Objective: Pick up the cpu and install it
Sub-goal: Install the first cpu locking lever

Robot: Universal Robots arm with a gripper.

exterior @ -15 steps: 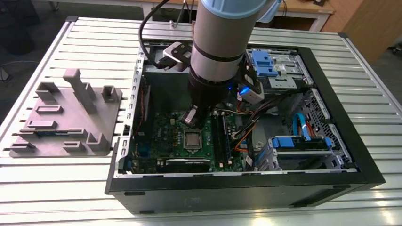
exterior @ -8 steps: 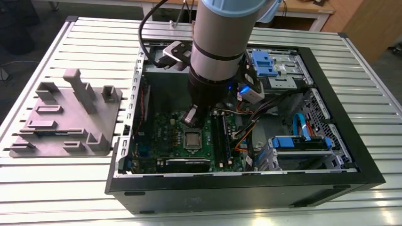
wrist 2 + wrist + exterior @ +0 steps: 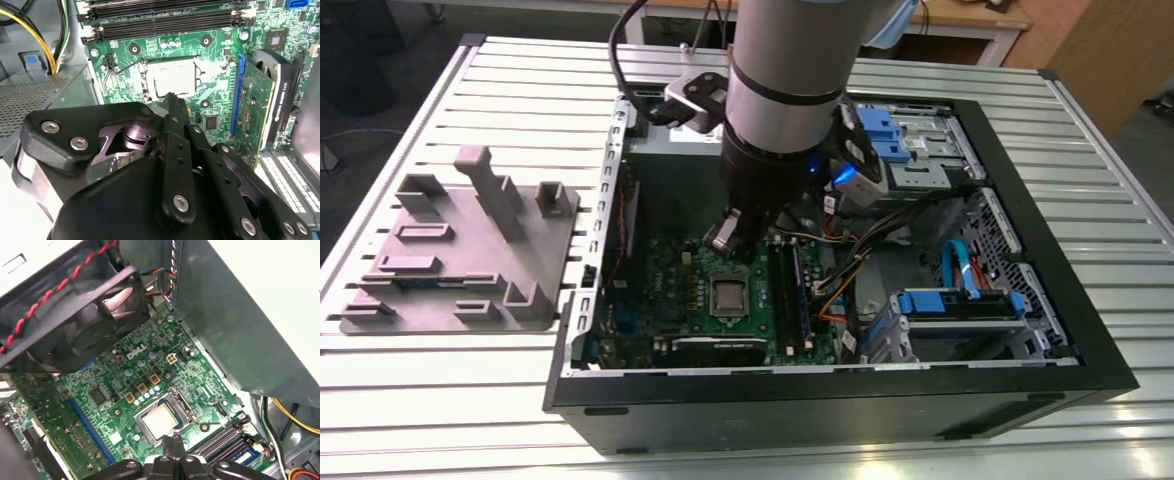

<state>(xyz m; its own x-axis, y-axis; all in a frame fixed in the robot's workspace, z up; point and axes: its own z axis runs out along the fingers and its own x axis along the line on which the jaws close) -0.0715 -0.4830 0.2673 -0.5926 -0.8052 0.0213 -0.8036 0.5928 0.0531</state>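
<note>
The cpu (image 3: 727,293), a small square chip with a pale silver top, lies flat in the socket of the green motherboard (image 3: 678,268) inside the open computer case. Both wrist views show it in the socket frame: cpu (image 3: 172,80), cpu (image 3: 160,420). My gripper (image 3: 724,243) hangs just above the board, a little behind the socket in the exterior view. Its black fingertips are pressed together with nothing between them, gripper (image 3: 170,97) and gripper (image 3: 172,439), and the tips sit at the socket's edge, not touching the chip's top.
The black case wall (image 3: 1067,250) rings the work area. A grey plastic tray with upright posts (image 3: 454,250) lies on the slatted table at the exterior view's left. Memory slots (image 3: 165,20), a graphics card (image 3: 280,95), a fan (image 3: 95,305) and yellow cables (image 3: 45,40) crowd the socket.
</note>
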